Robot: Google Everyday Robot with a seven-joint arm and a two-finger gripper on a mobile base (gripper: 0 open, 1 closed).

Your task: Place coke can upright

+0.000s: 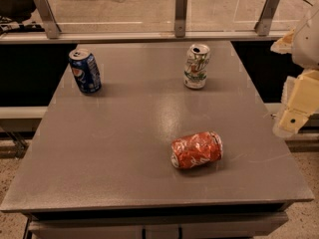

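Observation:
The coke can (196, 150), red-orange with dented wrinkly sides, lies on its side on the grey table (124, 133), right of centre toward the front edge. My gripper (295, 114) hangs at the right edge of the view, off the table's right side and apart from the can. Its pale casing and open yellow fingers show.
A blue can (85, 70) stands upright at the back left of the table. A white-and-green can (196, 66) stands upright at the back, right of centre. A glass railing with metal posts (180, 13) runs behind the table.

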